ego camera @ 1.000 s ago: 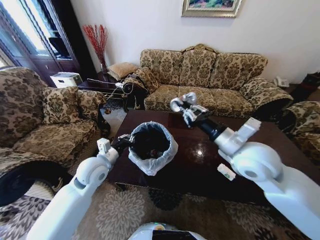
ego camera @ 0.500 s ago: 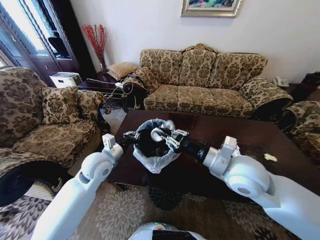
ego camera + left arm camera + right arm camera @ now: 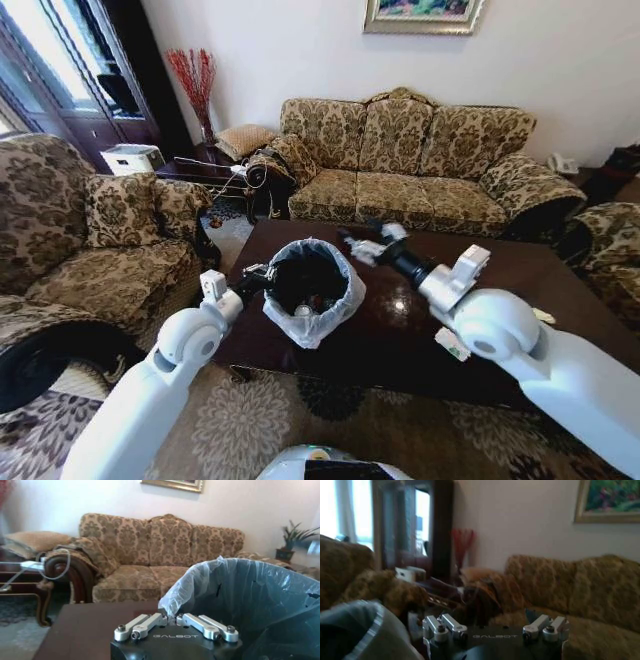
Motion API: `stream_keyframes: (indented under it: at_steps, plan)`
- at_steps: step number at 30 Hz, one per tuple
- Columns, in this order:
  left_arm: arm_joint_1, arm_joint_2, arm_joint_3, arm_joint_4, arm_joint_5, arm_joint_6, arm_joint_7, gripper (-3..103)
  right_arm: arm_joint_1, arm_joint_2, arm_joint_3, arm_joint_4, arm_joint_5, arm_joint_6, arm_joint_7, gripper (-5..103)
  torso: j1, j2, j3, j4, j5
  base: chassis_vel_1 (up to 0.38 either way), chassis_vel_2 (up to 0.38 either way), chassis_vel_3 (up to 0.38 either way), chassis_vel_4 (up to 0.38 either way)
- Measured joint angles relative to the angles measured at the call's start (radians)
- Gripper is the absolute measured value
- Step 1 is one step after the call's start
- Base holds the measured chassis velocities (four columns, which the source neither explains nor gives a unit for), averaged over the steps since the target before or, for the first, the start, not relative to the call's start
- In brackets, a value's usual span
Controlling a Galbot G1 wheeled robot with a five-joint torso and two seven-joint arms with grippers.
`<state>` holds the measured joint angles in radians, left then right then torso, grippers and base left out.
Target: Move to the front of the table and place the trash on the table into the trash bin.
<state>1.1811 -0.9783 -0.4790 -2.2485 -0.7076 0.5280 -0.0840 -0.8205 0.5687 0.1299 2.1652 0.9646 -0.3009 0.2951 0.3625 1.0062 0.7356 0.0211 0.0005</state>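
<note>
The trash bin (image 3: 308, 290), black with a whitish bag over its rim, stands on the left part of the dark table (image 3: 400, 330). My left gripper (image 3: 262, 272) is shut on the bag's rim at the bin's left side; the left wrist view shows its fingers (image 3: 150, 624) pinched together against the bag (image 3: 240, 592). My right gripper (image 3: 365, 243) hovers open just beyond the bin's right rim, nothing between its fingers (image 3: 440, 625). Trash lies inside the bin (image 3: 305, 311). A white piece of trash (image 3: 452, 344) and a pale yellowish scrap (image 3: 543, 316) lie on the table beside my right arm.
A patterned sofa (image 3: 420, 150) stands behind the table, with an armchair (image 3: 90, 230) to its left and another seat (image 3: 605, 250) to its right. A small side table (image 3: 205, 170) with cables sits in the far left corner. Patterned carpet (image 3: 260, 420) lies before the table.
My right gripper swung from behind the table to over the bin's mouth, then drew back to the right of the rim and now stands open. My left gripper kept hold of the bin.
</note>
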Motion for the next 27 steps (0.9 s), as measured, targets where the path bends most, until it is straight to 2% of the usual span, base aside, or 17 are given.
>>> stream_keyframes:
  at_steps: [1,3,5,6,7,8,9,12,13,15,19,25,27]
  plan:
    - [0.002,-0.001,-0.003,-0.003,0.002,0.000,-0.001,3,-0.029,0.007,0.023,-0.013,-0.006,-0.012,0.001,91,0.000,0.000,0.000,0.0001,0.0000,0.000,0.000,0.000,0.000]
    - [0.000,-0.005,-0.004,-0.006,0.009,0.000,-0.003,3,-0.190,0.062,0.145,-0.062,-0.064,-0.040,0.013,99,0.000,0.000,0.000,-0.0005,-0.0003,0.000,0.000,0.000,0.000]
    - [-0.003,-0.006,-0.003,-0.008,0.010,0.000,-0.004,3,-0.235,0.080,0.184,-0.073,-0.082,-0.043,0.014,99,0.000,0.000,0.000,-0.0006,-0.0002,0.000,0.000,0.000,0.000]
    - [-0.004,-0.006,-0.002,-0.010,0.011,0.001,-0.005,3,-0.297,0.104,0.236,-0.085,-0.105,-0.043,0.015,100,0.000,0.000,0.000,-0.0006,-0.0002,0.000,0.000,0.000,0.000]
    - [-0.005,-0.004,-0.002,-0.013,0.011,0.002,-0.006,3,-0.426,0.155,0.331,-0.108,-0.152,-0.042,0.005,100,0.000,0.000,0.000,-0.0006,-0.0005,0.000,0.000,0.000,0.000]
    - [-0.005,-0.001,-0.003,-0.015,0.011,0.002,-0.006,3,-0.492,0.189,0.373,-0.119,-0.181,-0.039,-0.006,100,0.000,0.000,0.000,-0.0008,-0.0004,0.000,0.000,0.000,0.000]
    - [-0.005,-0.001,-0.003,-0.015,0.011,0.002,-0.006,3,-0.492,0.189,0.373,-0.119,-0.181,-0.039,-0.006,100,0.000,0.000,0.000,-0.0008,-0.0004,0.000,0.000,0.000,0.000]
    - [-0.002,0.014,-0.006,-0.020,0.010,0.002,-0.006,3,-0.630,0.349,0.450,-0.168,-0.244,0.005,-0.023,100,0.000,0.000,0.000,-0.0012,-0.0003,0.000,0.000,0.000,0.000]
    - [-0.002,0.014,-0.006,-0.020,0.010,0.002,-0.006,3,-0.630,0.349,0.450,-0.168,-0.244,0.005,-0.023,100,0.000,0.000,0.000,-0.0012,-0.0003,0.000,0.000,0.000,0.000]
    - [-0.004,0.017,-0.003,-0.019,0.010,0.002,-0.005,3,-0.643,0.452,0.452,-0.206,-0.261,0.030,-0.017,100,0.000,0.000,0.000,-0.0010,-0.0003,0.000,0.000,0.000,0.000]
    - [-0.008,0.015,0.004,-0.016,0.009,0.002,-0.004,3,-0.617,0.501,0.434,-0.239,-0.275,0.039,-0.007,100,0.000,0.000,0.000,-0.0008,-0.0008,-0.029,-0.033,-0.034,-0.039]
    - [-0.001,0.005,0.014,-0.015,0.008,-0.022,0.011,3,-0.518,0.558,0.358,-0.314,-0.307,0.042,0.085,100,0.000,0.000,0.000,-0.0004,-0.0005,-0.079,-0.065,-0.071,-0.076]
    - [0.005,0.003,0.012,-0.015,0.002,-0.036,0.013,3,-0.471,0.582,0.291,-0.326,-0.311,0.026,0.171,100,0.000,0.000,0.000,-0.0009,-0.0004,-0.096,-0.103,-0.090,-0.092]
